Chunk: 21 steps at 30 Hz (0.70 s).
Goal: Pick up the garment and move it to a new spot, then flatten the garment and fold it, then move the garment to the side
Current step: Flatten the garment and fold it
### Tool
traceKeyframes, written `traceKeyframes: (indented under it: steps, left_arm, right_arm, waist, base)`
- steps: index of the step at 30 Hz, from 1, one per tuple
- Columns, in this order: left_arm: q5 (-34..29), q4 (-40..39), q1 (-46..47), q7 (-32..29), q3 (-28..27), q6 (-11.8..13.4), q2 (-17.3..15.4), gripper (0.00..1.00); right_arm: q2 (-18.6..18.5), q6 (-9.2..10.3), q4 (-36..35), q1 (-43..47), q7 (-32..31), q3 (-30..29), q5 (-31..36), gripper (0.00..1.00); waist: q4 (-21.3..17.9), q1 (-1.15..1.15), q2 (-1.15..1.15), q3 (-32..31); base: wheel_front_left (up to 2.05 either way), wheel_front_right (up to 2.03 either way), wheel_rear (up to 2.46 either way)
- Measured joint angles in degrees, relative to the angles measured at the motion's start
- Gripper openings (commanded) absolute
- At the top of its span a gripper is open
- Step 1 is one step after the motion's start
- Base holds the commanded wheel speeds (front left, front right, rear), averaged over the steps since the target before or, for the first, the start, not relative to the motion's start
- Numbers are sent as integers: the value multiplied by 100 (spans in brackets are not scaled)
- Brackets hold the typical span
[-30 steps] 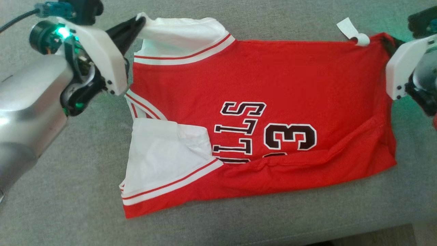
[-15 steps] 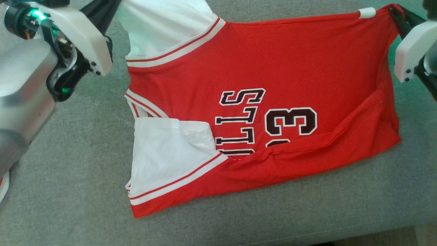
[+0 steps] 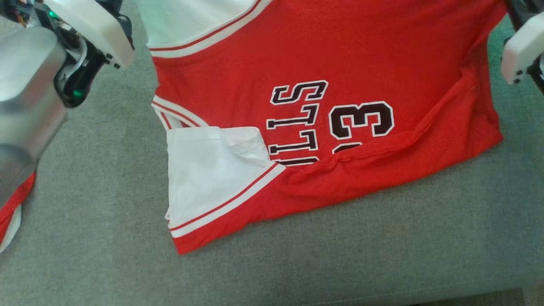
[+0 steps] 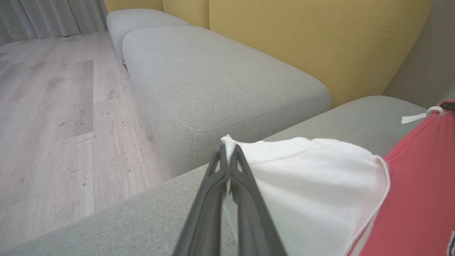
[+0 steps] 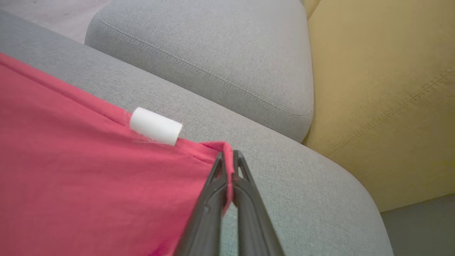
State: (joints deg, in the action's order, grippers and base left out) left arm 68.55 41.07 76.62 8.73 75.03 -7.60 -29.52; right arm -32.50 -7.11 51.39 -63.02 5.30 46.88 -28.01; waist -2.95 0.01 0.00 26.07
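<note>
Grey cushion [image 3: 297,263]: jersey [image 3: 361,55] stretched between left jaws, right jaws, each pinching corner, seemingly lifted.

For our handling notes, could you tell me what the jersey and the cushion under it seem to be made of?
Jersey: thin matte knit, probably synthetic; it drapes and creases softly. Cushion: matte grey woven upholstery, likely over padding; a flecked weave shows.

A grey sofa seat [image 3: 297,263] carries the red-and-white garment [image 3: 382,55], whose lower part lies on it.
</note>
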Motion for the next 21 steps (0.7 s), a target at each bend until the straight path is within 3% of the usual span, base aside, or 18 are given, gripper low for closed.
traceKeyframes:
  steps: [8,16,21]
  left_arm:
    - [-205,-432,-262,-7,23,1,-102,0]
    - [-357,-1826,-1088,-538,83,1,-813,0]
    - [-137,-2629,-1525,-936,88,1,-1327,0]
  right_arm:
    - [-64,0,234,51,312,196,-253,0]
    - [-498,0,-110,975,356,728,-1014,0]
    - [-875,0,-649,1340,232,1194,-1503,0]
  waist:
    - [139,0,0,-180]
    - [333,-1,0,-699]
    - [427,-1,0,-998]
  base:
    - [0,0,0]
    - [0,0,0]
    - [0,0,0]
